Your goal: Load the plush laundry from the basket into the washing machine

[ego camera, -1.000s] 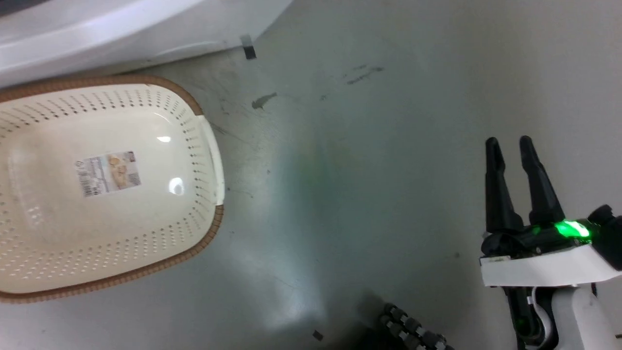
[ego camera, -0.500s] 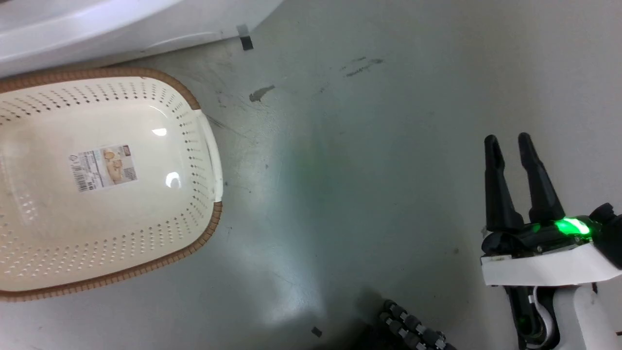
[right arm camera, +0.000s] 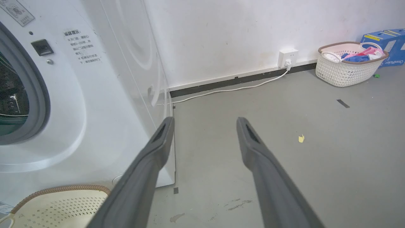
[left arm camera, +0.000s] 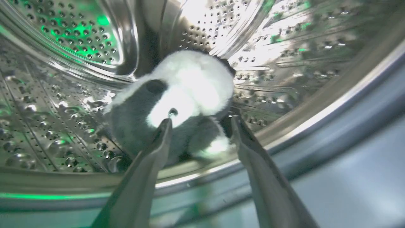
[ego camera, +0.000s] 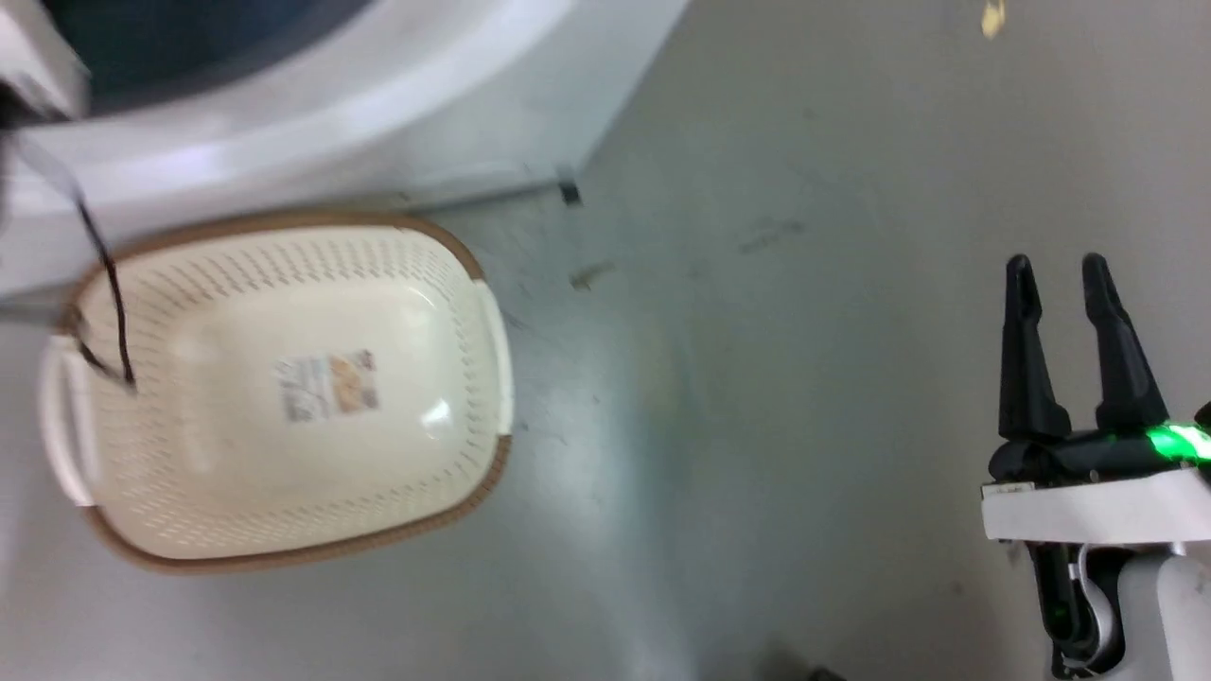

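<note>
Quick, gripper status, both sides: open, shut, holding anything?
Left gripper: open, holding nothing; the fluffy black-and-white panda soft toy lies in the shiny perforated steel drum.
Right gripper: open, empty.

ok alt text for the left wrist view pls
The plush laundry, a black-and-white soft toy, lies in the shiny perforated drum of the washing machine. The left gripper points at it from the opening, jaws open.

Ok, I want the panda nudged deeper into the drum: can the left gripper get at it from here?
Probably yes. The left gripper is open at the drum mouth, its fingers aimed straight at the panda toy lying just past their tips, with nothing between them.
</note>
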`<state>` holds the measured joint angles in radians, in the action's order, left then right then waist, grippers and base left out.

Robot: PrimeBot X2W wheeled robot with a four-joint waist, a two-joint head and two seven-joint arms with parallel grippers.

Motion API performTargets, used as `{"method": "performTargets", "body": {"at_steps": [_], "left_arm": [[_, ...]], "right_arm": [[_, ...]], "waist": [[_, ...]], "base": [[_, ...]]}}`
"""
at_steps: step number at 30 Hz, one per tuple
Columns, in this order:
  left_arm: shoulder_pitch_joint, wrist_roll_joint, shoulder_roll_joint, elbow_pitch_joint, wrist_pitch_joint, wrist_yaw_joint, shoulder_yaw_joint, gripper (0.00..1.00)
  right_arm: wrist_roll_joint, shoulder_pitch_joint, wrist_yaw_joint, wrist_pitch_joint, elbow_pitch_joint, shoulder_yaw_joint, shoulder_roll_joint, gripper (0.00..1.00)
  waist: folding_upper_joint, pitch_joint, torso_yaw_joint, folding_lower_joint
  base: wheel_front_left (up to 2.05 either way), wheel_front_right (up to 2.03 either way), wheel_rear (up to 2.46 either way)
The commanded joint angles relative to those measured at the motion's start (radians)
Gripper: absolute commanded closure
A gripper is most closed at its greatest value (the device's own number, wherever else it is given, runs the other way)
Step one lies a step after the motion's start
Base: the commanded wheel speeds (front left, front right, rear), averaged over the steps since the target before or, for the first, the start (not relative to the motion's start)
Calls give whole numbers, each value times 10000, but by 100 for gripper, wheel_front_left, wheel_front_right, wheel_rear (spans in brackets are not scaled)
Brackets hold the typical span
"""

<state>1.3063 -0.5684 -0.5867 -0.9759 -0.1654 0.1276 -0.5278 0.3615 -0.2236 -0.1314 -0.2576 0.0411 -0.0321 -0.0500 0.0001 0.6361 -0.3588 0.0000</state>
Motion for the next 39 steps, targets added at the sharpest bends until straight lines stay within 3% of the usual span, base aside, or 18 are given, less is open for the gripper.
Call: {"method": "performTargets", "body": {"at_steps": [1,8,12,19,26,33,39], "left_arm": [[-553,-141,183,-46,-325,30,-134,0],[-2894,-693,652,453,-946,30,-221,0],[-4368,-614,733,1875,-959,-100,598,0],[-7735,-126,1577,4674,-962,-818,2332,0],[-10810,703,2630,7045,-963,-1285,3593,0],[-12710,1526,3569,8411,-963,-1336,4194,0],[-13609,2244,4362,8773,-963,-1155,4534,0]], "right_arm": [[-215,177,7,-42,-46,-98,-2,0],[-790,877,7,-42,-247,-346,-2,0],[-1018,1196,7,-42,-277,-370,-2,0],[-1221,1781,7,-42,-353,-334,-2,0],[-1282,2333,7,-42,-483,84,-2,0],[-1592,2786,7,-42,-715,155,-2,0],[-1624,2994,7,-42,-825,154,-2,0]], "waist": [[-1,-1211,784,0],[-1,-3222,1576,0],[-1,-4031,1980,0],[-1,-5223,2651,0],[-1,-5959,3166,0],[-1,-6299,3611,0],[-1,-6410,3762,0]], "base": [[0,0,0],[0,0,0],[0,0,0],[0,0,0],[0,0,0],[0,0,0],[0,0,0]]}}
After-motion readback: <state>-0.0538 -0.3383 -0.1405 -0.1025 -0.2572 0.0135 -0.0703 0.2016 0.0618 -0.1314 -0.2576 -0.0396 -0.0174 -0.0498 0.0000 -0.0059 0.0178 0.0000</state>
